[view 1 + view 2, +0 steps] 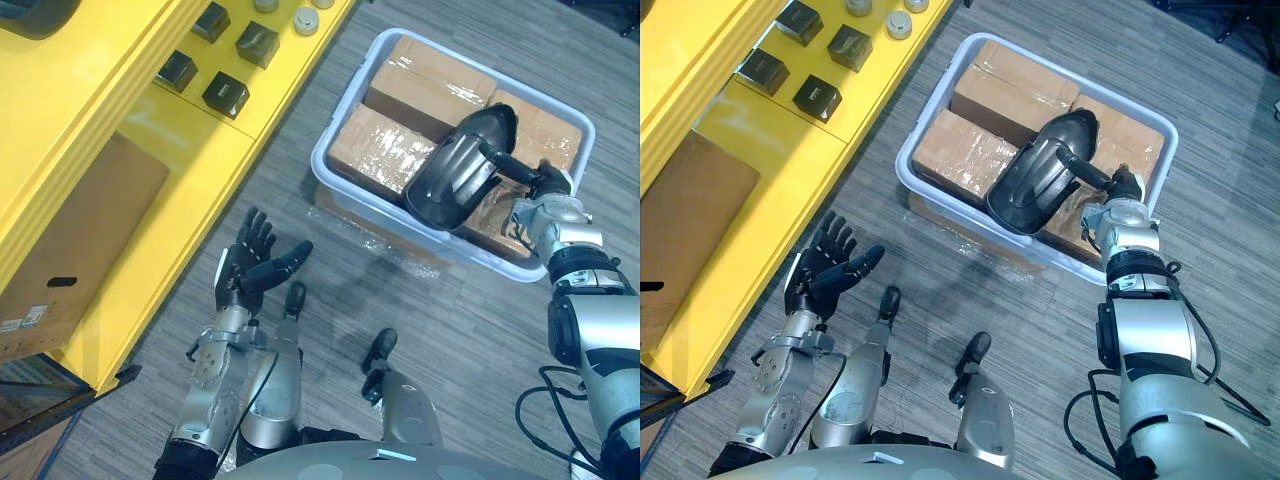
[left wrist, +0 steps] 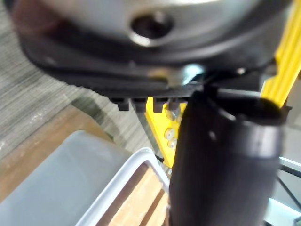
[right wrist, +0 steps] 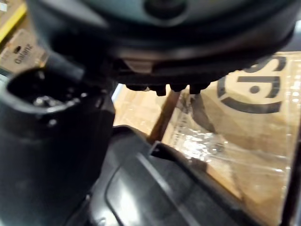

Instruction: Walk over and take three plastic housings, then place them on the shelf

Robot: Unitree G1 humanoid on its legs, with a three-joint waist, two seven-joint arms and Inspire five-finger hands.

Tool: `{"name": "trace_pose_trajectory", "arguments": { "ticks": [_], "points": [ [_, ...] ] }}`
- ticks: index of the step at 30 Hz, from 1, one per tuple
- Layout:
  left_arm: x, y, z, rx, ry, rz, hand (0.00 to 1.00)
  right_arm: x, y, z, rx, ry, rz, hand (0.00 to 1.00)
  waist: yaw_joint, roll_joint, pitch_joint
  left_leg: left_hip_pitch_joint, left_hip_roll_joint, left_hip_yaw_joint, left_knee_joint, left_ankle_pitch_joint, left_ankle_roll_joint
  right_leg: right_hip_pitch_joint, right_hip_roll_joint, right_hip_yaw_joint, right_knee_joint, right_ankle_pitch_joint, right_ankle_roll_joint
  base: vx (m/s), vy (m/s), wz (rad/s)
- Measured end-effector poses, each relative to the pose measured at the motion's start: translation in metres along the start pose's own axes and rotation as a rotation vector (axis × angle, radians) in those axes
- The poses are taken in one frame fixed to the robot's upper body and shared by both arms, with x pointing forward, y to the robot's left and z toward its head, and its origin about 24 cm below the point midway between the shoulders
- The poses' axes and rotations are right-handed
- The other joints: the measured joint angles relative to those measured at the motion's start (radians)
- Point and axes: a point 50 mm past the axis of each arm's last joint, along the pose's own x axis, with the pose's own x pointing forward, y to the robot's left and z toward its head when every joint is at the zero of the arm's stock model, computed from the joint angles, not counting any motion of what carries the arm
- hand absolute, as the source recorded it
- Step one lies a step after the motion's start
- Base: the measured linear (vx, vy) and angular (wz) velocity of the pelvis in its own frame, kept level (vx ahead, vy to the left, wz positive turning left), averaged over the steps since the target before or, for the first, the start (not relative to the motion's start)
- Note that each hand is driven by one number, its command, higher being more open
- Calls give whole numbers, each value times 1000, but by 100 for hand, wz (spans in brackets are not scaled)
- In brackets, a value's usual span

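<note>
**Item 1: black plastic housing** (image 1: 455, 175). A ribbed, shell-shaped part seen in the head view at 2 o'clock. It is resting on the boxes in the bin, tilted, with its rounded side facing up. The right hand's narrow black thumb reaches over it from 3 o'clock.

**Item 2: right hand** (image 1: 549, 180). At 3 o'clock, over the bin's right rim. Its fingers and thumb are spread open. In the right wrist view (image 3: 42, 141) the thumb lies against the housing's dark shell, with film-wrapped cardboard just past it.

**Item 3: left hand** (image 1: 245, 268). At 7 o'clock, above the floor and beside the shelf's front edge. The fingers are spread, the thumb points toward the bin, and it holds nothing.

**Item 4: bin** (image 1: 325, 165). Pale plastic, standing on the floor from 12 to 3 o'clock. It is packed with cardboard boxes (image 1: 385, 150) under clear film, directly beneath the housing.

**Item 5: yellow shelf** (image 1: 130, 90). Runs from 8 to 12 o'clock, well apart from the housing, with the bin's corner and a strip of grey floor (image 1: 330, 290) between them.
- The upper level carries small black boxes (image 1: 225, 93) and grey round parts (image 1: 306, 20).
- The lower level holds a large brown carton (image 1: 90, 230).
</note>
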Motion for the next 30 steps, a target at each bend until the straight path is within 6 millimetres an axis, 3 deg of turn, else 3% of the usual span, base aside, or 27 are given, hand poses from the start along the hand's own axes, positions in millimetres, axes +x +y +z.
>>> {"name": "trace_pose_trajectory", "arguments": {
  "ticks": [3, 4, 8, 11, 16, 20, 23, 28, 29, 30],
  "points": [
    [0, 1, 1, 2, -2, 18, 100, 0, 1, 5, 3, 20, 6, 100, 0, -5, 11, 0, 8, 2, 0, 0, 0, 0, 9, 3, -7, 10, -4, -19, -33, -5],
    [1, 1, 1, 2, -3, 21, 100, 0, 2, 9, 5, 31, 11, 0, 4, -8, 13, -1, 14, 5, 0, -1, -1, 0, 16, 6, -15, 17, -7, -23, -48, -10],
    [2, 3, 2, -18, -6, 56, 100, -2, 6, 14, -48, 89, 23, 0, 23, -20, 20, -4, 34, 15, 0, -1, -9, -3, 37, 18, -31, 24, -16, -21, -63, -12],
    [3, 3, 1, -20, -5, 70, 100, -2, -10, 24, -51, 117, -12, 0, 22, -20, 21, -15, 40, 18, 0, 3, -14, -18, 44, 24, -31, 24, -17, -19, -49, -6],
    [6, 4, -1, -34, 3, 102, 100, -2, -17, 5, -49, 253, -3, 0, 21, -18, 23, -15, 44, 19, 0, 5, -16, -19, 48, 24, -34, 22, -20, -4, -38, -3],
    [6, -7, -6, -95, 0, 87, 100, -3, -26, -14, -38, 359, -13, 0, 22, 23, 46, -29, 39, 6, 0, 11, -15, -24, 45, 10, -36, 21, -20, -9, -21, 8],
    [5, -11, -8, -119, -3, 85, 100, -3, -50, -5, -34, 327, -73, 0, 23, 43, 56, -47, 37, -5, 0, 21, -14, -37, 43, 0, -35, 21, -20, -17, -21, 11],
    [4, -11, -10, -156, -3, 98, 100, -3, -63, 1, -40, 287, -108, 0, 21, 61, 62, -47, 28, -7, 0, 26, -14, -36, 34, -3, -34, 22, -18, 3, -7, 2],
    [4, -11, -9, -156, -4, 96, 100, -3, -63, 1, -44, 280, -111, 100, 20, 62, 62, -47, 27, -7, 0, 26, -14, -36, 33, -3, -34, 22, -18, 0, 0, 0],
    [4, -11, -9, -156, -4, 92, 100, -3, -64, 1, -53, 275, -117, 100, 21, 62, 62, -47, 27, -7, 0, 26, -15, -36, 33, -3, -34, 22, -18, 0, 0, 0]
  ]
}}
